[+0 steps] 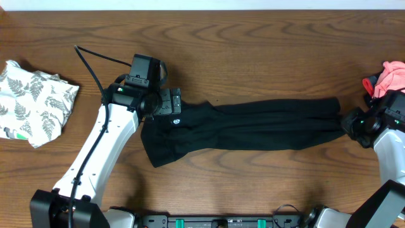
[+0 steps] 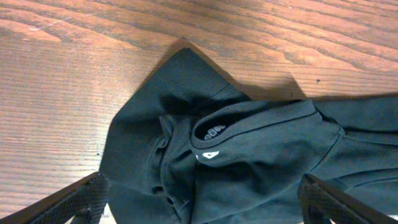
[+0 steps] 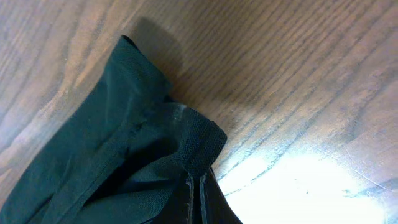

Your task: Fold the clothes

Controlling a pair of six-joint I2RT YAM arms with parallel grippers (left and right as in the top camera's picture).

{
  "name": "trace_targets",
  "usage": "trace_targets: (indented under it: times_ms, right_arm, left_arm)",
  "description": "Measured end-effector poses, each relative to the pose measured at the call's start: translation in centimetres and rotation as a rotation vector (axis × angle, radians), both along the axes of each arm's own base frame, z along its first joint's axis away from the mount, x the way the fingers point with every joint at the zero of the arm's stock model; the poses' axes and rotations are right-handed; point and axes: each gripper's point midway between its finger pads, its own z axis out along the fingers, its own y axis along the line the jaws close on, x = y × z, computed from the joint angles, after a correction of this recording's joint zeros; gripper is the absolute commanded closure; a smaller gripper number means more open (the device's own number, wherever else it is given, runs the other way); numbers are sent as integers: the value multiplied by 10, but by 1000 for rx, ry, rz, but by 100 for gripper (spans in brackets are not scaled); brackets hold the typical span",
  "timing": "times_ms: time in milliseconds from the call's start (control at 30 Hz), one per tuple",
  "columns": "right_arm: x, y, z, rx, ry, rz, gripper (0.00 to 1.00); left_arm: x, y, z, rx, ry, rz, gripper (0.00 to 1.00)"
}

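A large plain black garment [image 1: 253, 123] of limp fabric lies across the middle of the brown wooden worktop [image 1: 253, 38], drawn out into a long narrow band from side to side. The left gripper [image 1: 177, 102] hovers over the left end of the black garment with its fingers wide apart and nothing between them; in the left wrist view this end is bunched around the neck opening. The right gripper [image 1: 347, 123] is closed on the right end of the black garment, and the right wrist view shows a fold of the dark fabric pinched at its fingers. I judge the work to be at an early stage: the black garment is stretched out but not yet made into a flat, tidy packet, and its left end is still bunched. Far to the left of the black garment lies a white fern-print cloth [image 1: 31, 101], loosely doubled. Just beyond its right end, a pink piece [image 1: 393, 76] and a black piece with red trim [image 1: 370, 85] lie in a heap, not folded. As for writing, a small white logo [image 2: 208, 156] shows near the collar, and a short white print [image 2: 214, 131] stands inside the neck; both are too small to read.
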Motion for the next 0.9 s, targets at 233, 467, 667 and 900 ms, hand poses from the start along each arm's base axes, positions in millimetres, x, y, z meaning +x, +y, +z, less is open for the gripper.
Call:
trace_targets:
  times_ms: [233,467,667,900]
  right_arm:
    - [27,9,11,16,-133,128,99]
    - [53,61,29,84,-255,365,99]
    - [61,129,30,94,-256,580,99]
    - [61,178,28,61,-242,718,99]
  left_arm:
    - [0,0,0,1,2,0,2]
    - [-1,0,0,1,2,0,2]
    - [0,0,0,1,2,0,2]
    - [0,0,0,1,2,0,2]
